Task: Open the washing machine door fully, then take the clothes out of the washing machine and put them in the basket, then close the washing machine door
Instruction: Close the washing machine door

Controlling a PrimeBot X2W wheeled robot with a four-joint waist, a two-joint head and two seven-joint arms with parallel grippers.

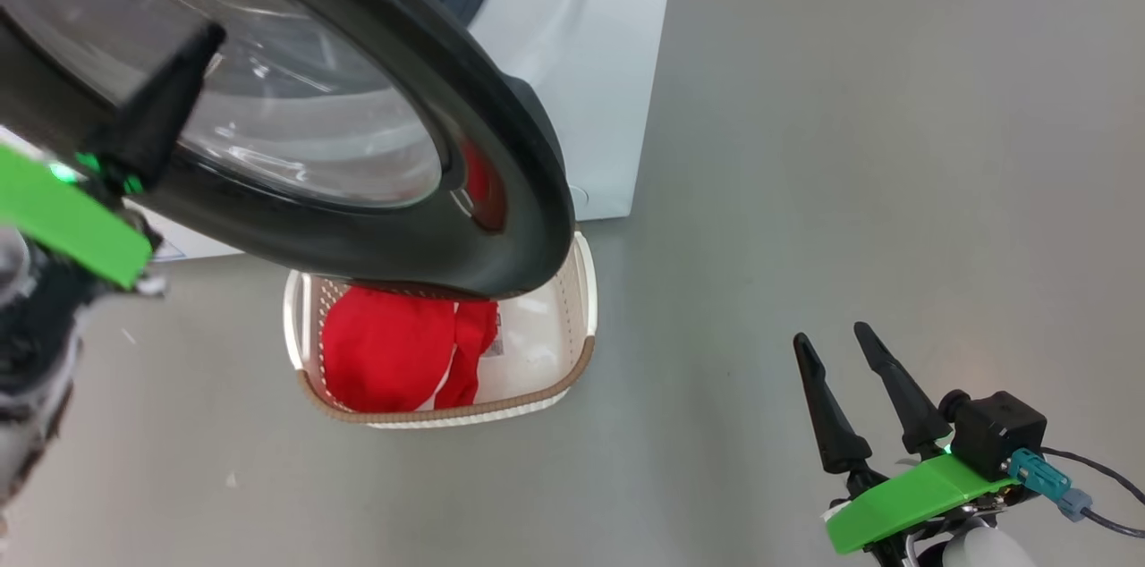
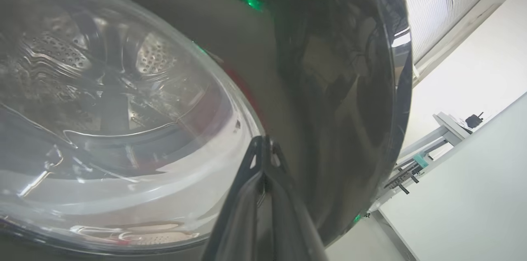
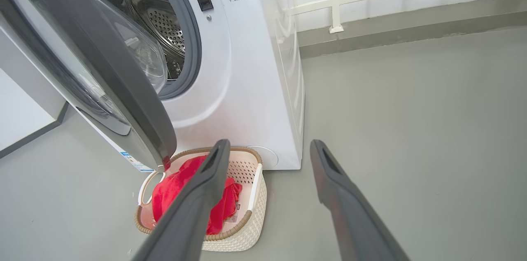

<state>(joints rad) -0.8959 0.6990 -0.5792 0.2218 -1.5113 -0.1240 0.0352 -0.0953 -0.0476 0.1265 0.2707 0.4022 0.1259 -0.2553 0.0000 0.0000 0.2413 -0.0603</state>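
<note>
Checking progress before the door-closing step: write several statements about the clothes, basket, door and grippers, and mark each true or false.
1. The clothes lie in the basket. True.
2. The washing machine door is shut. False: it stands open, and the steel drum is visible behind it.
3. The right gripper is open and holds nothing. True.
4. The basket stands on top of the washing machine. False: it sits on the floor in front of the washing machine, below the door.
5. The left gripper has its fingers spread wide. False: the left gripper is shut, at the door's outer face.
</note>
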